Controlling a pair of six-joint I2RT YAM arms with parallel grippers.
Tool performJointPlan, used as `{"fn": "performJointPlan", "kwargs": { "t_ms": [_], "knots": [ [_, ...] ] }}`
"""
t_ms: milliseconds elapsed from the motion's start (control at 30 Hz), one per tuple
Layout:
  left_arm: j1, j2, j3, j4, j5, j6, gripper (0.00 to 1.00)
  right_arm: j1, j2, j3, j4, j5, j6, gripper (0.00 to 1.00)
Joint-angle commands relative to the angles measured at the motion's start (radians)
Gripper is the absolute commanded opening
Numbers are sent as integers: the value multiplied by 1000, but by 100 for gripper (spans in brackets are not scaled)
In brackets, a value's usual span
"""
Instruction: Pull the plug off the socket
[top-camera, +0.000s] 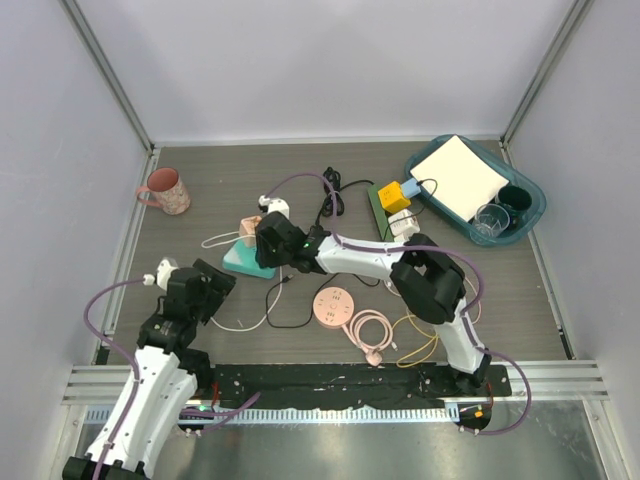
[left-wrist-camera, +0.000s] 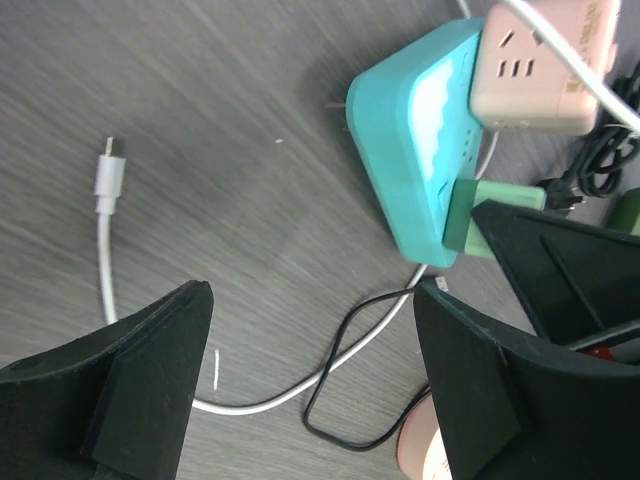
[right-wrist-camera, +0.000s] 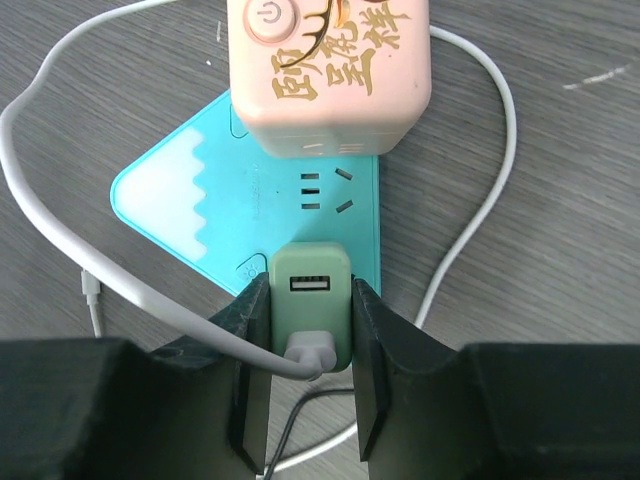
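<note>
The socket (right-wrist-camera: 250, 200) is a flat teal power strip lying on the table, with a pink cube adaptor (right-wrist-camera: 330, 70) plugged into its far end. A pale green USB plug (right-wrist-camera: 311, 262) with a white cable sits in its near end. My right gripper (right-wrist-camera: 311, 295) is shut on the green plug, one finger pressed to each side. In the top view the right gripper (top-camera: 268, 245) is over the socket (top-camera: 238, 260). My left gripper (top-camera: 205, 290) is open and empty, just left of the socket (left-wrist-camera: 415, 140). The plug (left-wrist-camera: 470, 215) also shows in the left wrist view.
A loose white cable (left-wrist-camera: 105, 220) and a thin black cable (left-wrist-camera: 345, 330) lie under the left gripper. A round pink power strip (top-camera: 333, 305) and coiled cable (top-camera: 372, 333) sit near the front. A pink mug (top-camera: 167, 190) stands back left, a teal bin (top-camera: 530, 205) back right.
</note>
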Motion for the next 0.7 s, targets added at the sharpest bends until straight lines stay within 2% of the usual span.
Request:
{"fn": "performJointPlan", "kwargs": {
  "t_ms": [0, 133, 267, 467, 667],
  "knots": [
    [3, 6, -19, 165, 63, 25, 86, -16, -136, -75, 75, -38, 52, 1],
    [3, 13, -55, 290, 89, 22, 86, -36, -188, -146, 132, -109, 72, 1],
    [3, 85, -66, 389, 115, 11, 87, -53, -223, -205, 185, -141, 88, 1],
    [3, 173, -57, 476, 201, 22, 87, -55, -237, -254, 250, -172, 135, 1],
    [2, 173, -58, 482, 203, 16, 86, -55, -233, -295, 335, -182, 195, 1]
  ]
}}
